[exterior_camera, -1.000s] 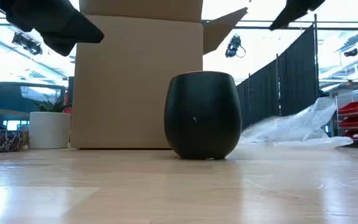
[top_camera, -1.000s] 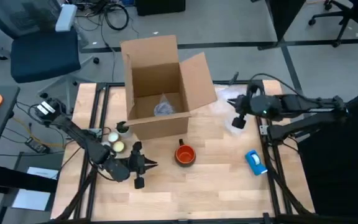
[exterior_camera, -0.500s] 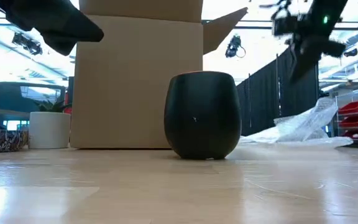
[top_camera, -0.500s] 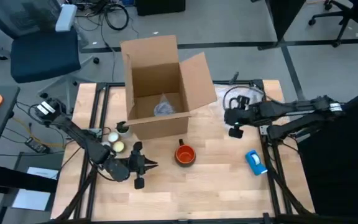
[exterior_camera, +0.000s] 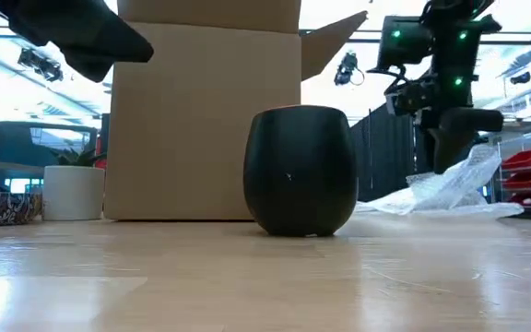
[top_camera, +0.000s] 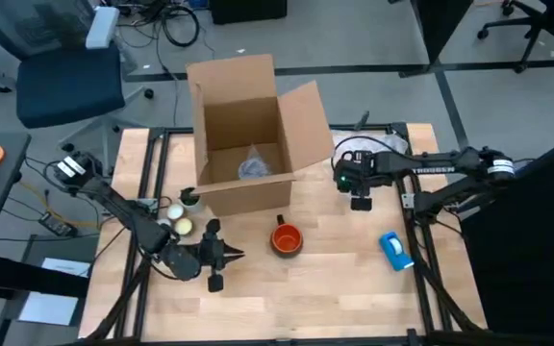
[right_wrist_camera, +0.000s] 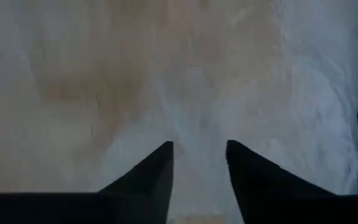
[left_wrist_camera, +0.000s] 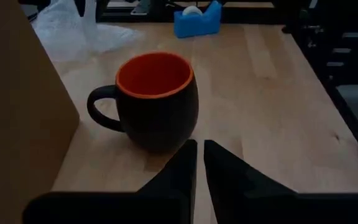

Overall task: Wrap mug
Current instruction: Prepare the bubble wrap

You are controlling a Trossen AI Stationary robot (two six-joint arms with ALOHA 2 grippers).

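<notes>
On the tabletop (top_camera: 354,279): one cardboard box (top_camera: 248,130), flaps open, likely to receive the packed item. One bubble-wrap sheet (exterior_camera: 450,192), right hand (top_camera: 359,192) above it, fingers apart, apparently to fetch it. One mug (top_camera: 287,238), upright mid-table. Left hand (top_camera: 227,255) waits beside, fingers slightly apart.

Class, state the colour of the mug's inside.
Bright orange; the mug shows it best in the left wrist view.

Dark mug (left_wrist_camera: 157,102) with orange inside, blue tape dispenser (top_camera: 394,248), brown cardboard box (top_camera: 248,135)
</notes>
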